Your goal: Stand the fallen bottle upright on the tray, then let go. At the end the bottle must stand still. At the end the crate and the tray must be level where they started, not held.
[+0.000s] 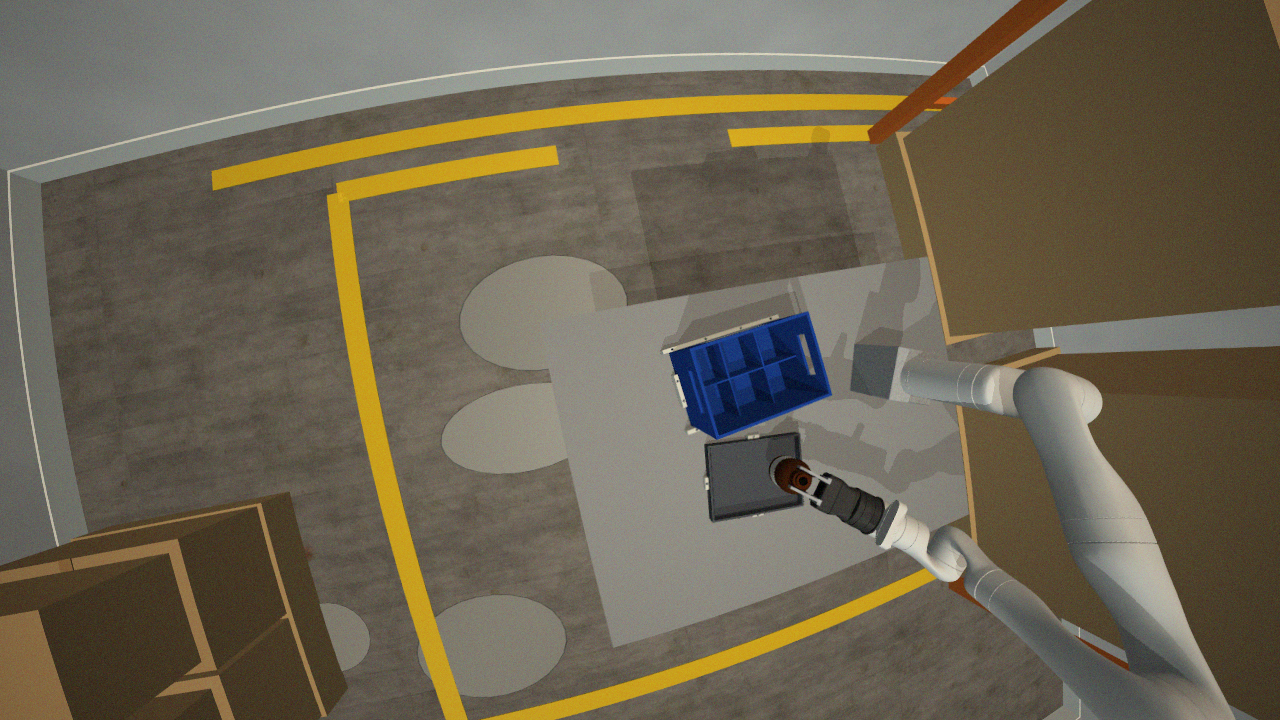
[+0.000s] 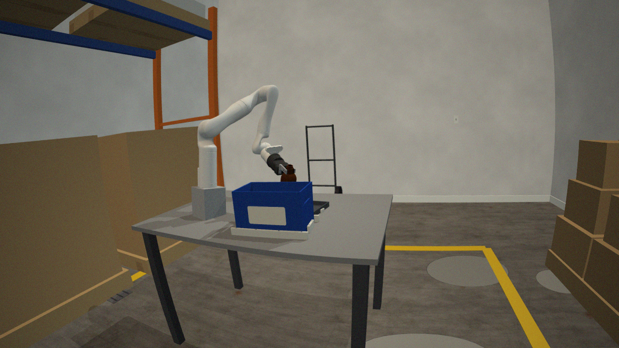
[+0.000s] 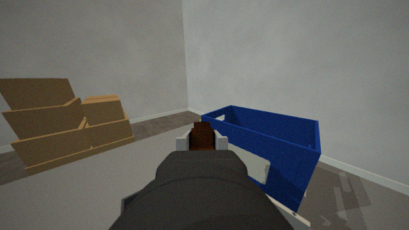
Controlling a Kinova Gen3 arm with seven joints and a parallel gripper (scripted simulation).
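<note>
Gripper [image 1: 806,484] [image 2: 286,169] [image 3: 202,136] pinches btl [image 1: 792,474] [image 2: 288,176] [image 3: 202,137] at neck, from arm side, slanting down. Btl long axis near vert., mouth up; in top view it overlaps tray's [image 1: 751,477] [image 2: 320,207] arm-side edge. Base contact hidden by crate [image 1: 751,376] [image 2: 272,207] [image 3: 262,137]. Next, prob.: shift inward, lower w/ axis plumb, release.

We seem to be in a warehouse or storeroom: tall racking with orange posts [image 2: 213,65] and blue beams [image 2: 78,41] stands by plain grey walls [image 2: 389,86]. We see stacked cardboard boxes [image 2: 577,233] [image 3: 48,124], a wheeled hand truck [image 2: 321,160], and yellow lines [image 1: 375,429] [image 2: 433,248] marking the floor [image 1: 179,313] [image 2: 281,311]
</note>
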